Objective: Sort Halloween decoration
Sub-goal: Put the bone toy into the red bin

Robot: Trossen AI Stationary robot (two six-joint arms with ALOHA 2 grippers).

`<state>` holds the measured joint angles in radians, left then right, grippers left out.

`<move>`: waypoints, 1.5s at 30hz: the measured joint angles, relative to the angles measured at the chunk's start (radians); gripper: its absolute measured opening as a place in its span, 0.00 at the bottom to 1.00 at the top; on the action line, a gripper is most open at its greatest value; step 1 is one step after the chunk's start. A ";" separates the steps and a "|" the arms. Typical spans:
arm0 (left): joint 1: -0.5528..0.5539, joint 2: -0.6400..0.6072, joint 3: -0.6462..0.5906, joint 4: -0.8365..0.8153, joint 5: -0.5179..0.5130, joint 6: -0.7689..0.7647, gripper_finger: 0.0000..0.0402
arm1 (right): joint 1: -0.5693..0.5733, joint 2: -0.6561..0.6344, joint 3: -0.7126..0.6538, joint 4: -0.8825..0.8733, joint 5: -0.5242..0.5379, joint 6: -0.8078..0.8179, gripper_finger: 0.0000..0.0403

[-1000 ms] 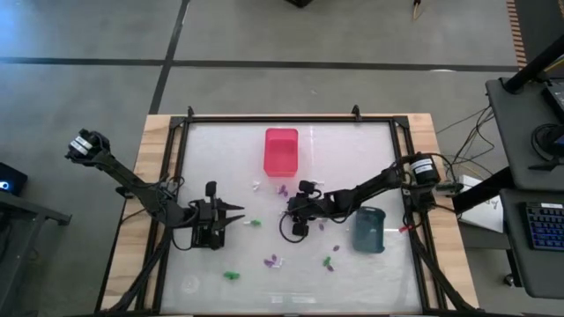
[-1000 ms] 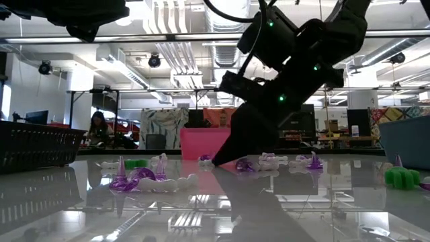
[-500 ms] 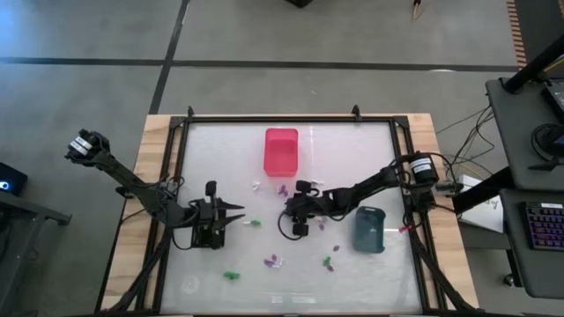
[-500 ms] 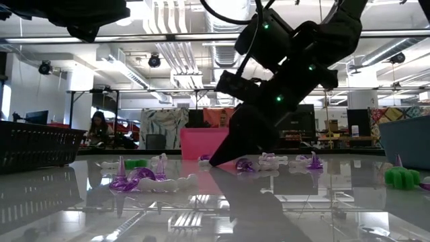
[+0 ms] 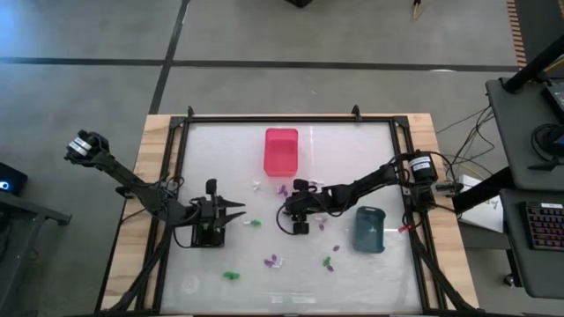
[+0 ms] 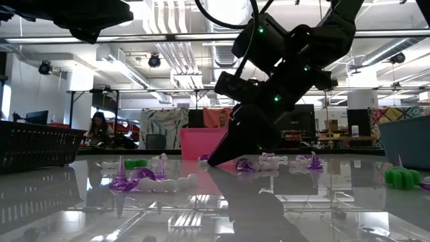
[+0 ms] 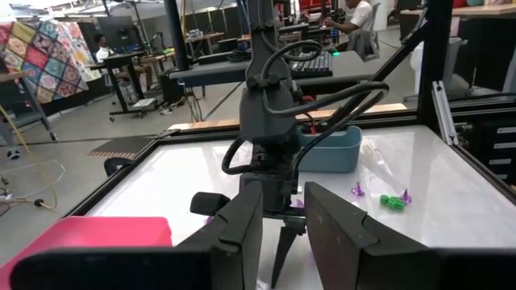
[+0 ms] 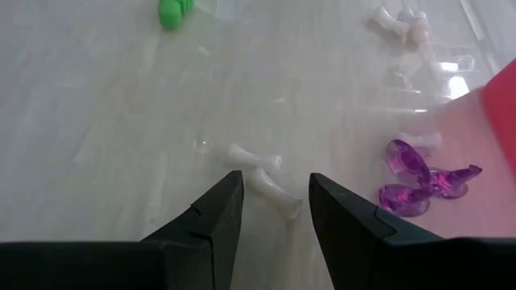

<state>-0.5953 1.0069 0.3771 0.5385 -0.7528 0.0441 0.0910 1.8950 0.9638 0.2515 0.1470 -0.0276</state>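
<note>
The right pincer (image 5: 284, 211) stood near the middle of the high view, tips lowered to the surface (image 5: 335, 150), its fingers (image 8: 211, 216) spread with a gap between them. In its wrist view a small white piece (image 8: 258, 169) lay on the surface just ahead of that gap, not pinched. Beside it lay two purple pieces (image 8: 415, 181), close to the pink bin (image 5: 281, 151), which sat just above the pincer in the high view. In that view I could see nothing inside the pink bin. The grey-blue bin (image 5: 368, 229) sat to the lower right of the pincer; whether it held anything I could not tell.

The left pincer (image 5: 236, 210) waited at centre left of the high view, pointing toward the right one, fingers (image 7: 238, 234) parted a little and pinching nothing.

The other decorations were scattered on the surface: a green piece (image 5: 255, 222) between the two pincers, a purple and white cluster (image 5: 273, 261) below centre, a green one (image 5: 232, 276) at lower left and a green and purple pair (image 5: 329, 262) at lower centre right.

Compared with a second earlier, the right pincer had shifted slightly leftward in the high view and its gap had narrowed a little. The left arm and both bins had not moved.
</note>
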 joint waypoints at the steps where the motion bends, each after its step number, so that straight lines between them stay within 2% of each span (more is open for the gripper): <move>1: 0.000 0.000 0.000 0.000 0.000 0.000 0.19 | 0.000 0.000 0.000 -0.001 0.000 0.000 0.35; 27: 0.000 0.001 0.000 0.000 0.001 0.000 0.19 | 0.000 0.000 -0.002 -0.011 0.002 0.008 0.34; 45: 0.002 0.001 0.000 0.000 0.001 0.000 0.19 | 0.001 0.001 -0.002 -0.016 -0.028 0.008 0.04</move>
<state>-0.5938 1.0077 0.3771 0.5385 -0.7517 0.0437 0.0917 1.8957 0.9619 0.2357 0.1192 -0.0193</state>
